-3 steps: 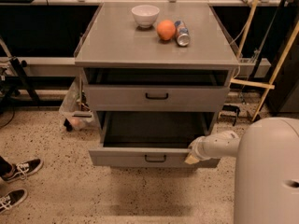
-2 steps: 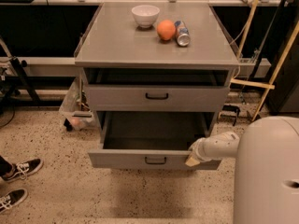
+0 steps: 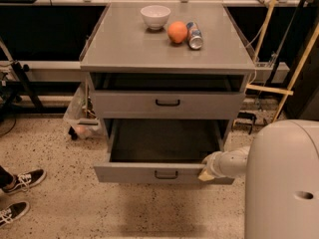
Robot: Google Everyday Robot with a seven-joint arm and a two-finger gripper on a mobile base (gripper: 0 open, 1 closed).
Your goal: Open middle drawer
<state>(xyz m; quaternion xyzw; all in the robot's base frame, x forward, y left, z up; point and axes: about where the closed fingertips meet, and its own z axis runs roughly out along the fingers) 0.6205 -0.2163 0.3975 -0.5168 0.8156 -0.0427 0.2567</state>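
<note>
The middle drawer (image 3: pixel 149 173) is pulled well out of the grey cabinet, and its plain grey tray shows inside. Its flat front carries a small black bar handle (image 3: pixel 166 175). My gripper (image 3: pixel 206 174) is at the right end of the drawer's front panel, at its top edge, reaching in from the white arm at the right. The top drawer (image 3: pixel 167 103) above has the same black handle and sits almost flush. A third drawer below is hidden by the pulled-out one.
On the cabinet top (image 3: pixel 124 44) stand a white bowl (image 3: pixel 155 16), an orange (image 3: pixel 177 32) and a can on its side (image 3: pixel 194 36). My white body (image 3: pixel 284 183) fills the lower right. Black-and-white shoes (image 3: pixel 20 193) are at the left. Yellow poles (image 3: pixel 294 68) lean at the right.
The middle drawer has slid a little further out towards me, and my gripper has moved with its right end. The top drawer has not moved.
</note>
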